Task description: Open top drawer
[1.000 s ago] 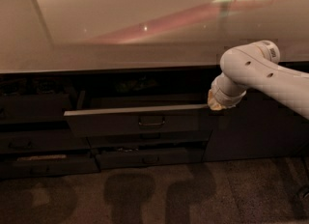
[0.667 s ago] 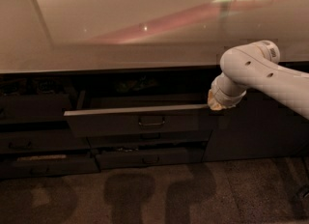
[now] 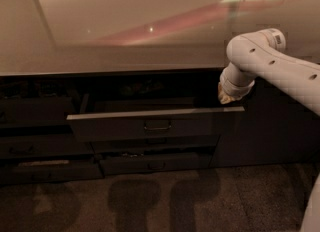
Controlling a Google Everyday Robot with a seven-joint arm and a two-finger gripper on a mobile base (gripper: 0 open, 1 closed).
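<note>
Currently we see the top drawer [image 3: 115, 126] standing open at centre frame, its dark front sticking out from the cabinet run, with a pale top edge running from centre-left to centre-right. Its small loop handle [image 3: 157, 125] sits mid-front, nothing touching it. The white arm [image 3: 272, 63] comes in from the right edge, bends at upper right and points down toward the drawer's right end. The gripper [image 3: 226, 96] sits at that tip, just above and behind the right corner of the drawer front, roughly at the mouth of the opening. It looks like it may be in contact with the rim there, but the area is too dark for us to be sure, and we can't tell whether the gripper is released or clenched. The pale countertop [image 3: 125, 58] spans the upper half of the frame. A narrower lower drawer [image 3: 157, 164] sits below the open one, slightly ajar. A dark cabinet door [image 3: 270, 131] fills the right side under the arm. The floor [image 3: 210, 201] along the bottom carries three soft shadows.
</note>
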